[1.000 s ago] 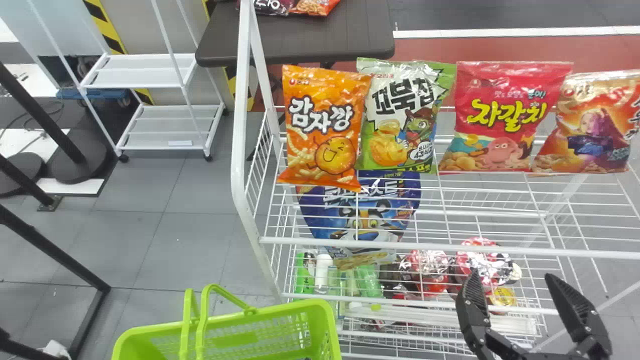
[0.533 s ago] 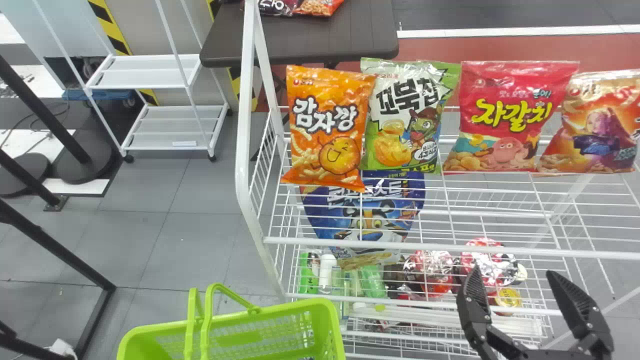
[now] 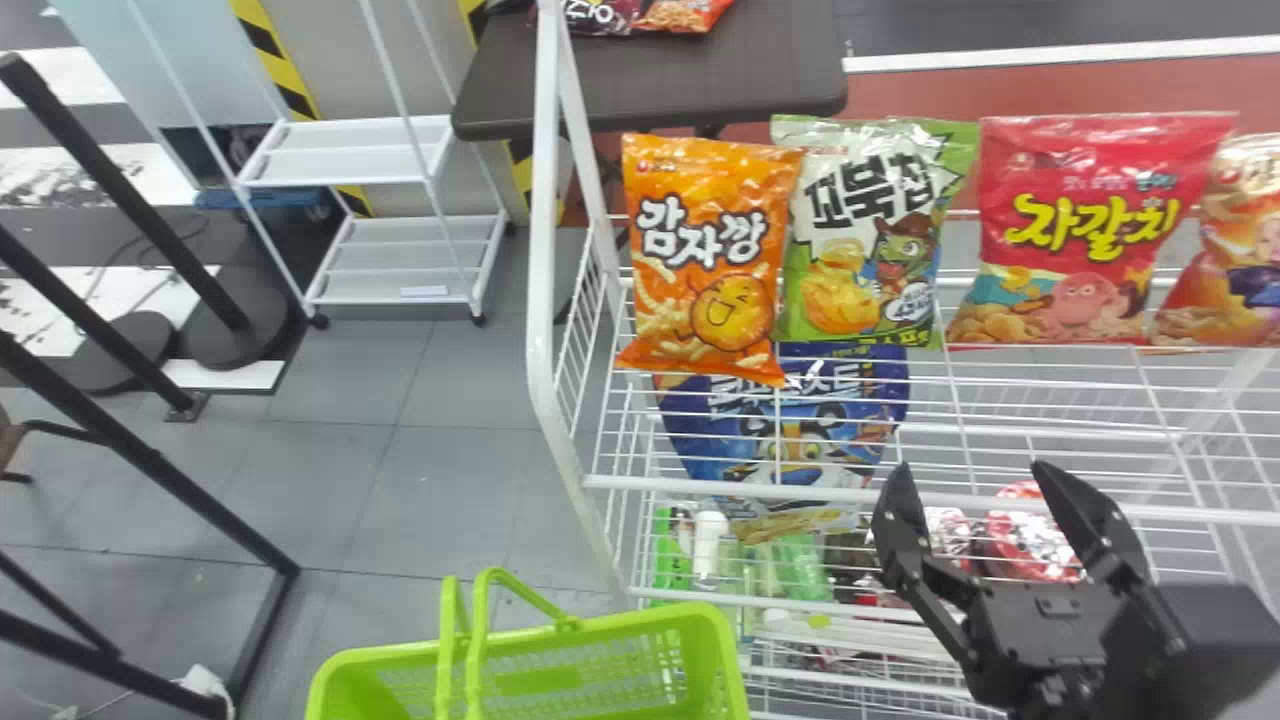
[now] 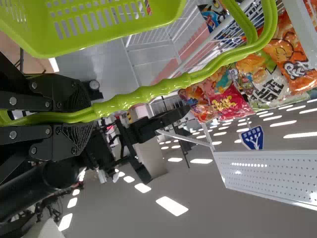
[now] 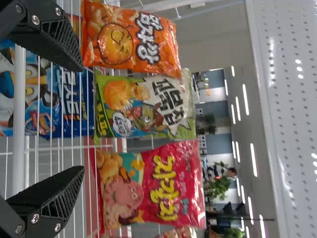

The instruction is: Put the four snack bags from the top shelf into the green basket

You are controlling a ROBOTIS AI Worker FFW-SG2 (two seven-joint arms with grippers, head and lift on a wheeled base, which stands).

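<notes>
Four snack bags stand in a row on the top shelf: orange [image 3: 708, 258], green [image 3: 866, 232], red [image 3: 1094, 230] and an orange-red one [image 3: 1238, 245]. Below and in front of them is my right gripper [image 3: 975, 490], apart from every bag. In the right wrist view my right gripper [image 5: 81, 119] stands open, facing the green bag [image 5: 143, 106], with nothing between its fingers. The green basket [image 3: 540, 655] is at the bottom of the head view, left of the rack. My left gripper [image 4: 81, 115] is shut on the basket's handle [image 4: 163, 89] in the left wrist view.
The white wire rack's front rail [image 3: 930, 497] runs between my right gripper and the shelf. A blue bag [image 3: 790, 420] and several small goods are on lower levels. Black posts [image 3: 140, 450] stand at the left, and a dark table [image 3: 650, 85] is behind.
In the head view the rack, bags and basket have shifted right. My right gripper has moved forward and left, toward the front rail, staying open.
</notes>
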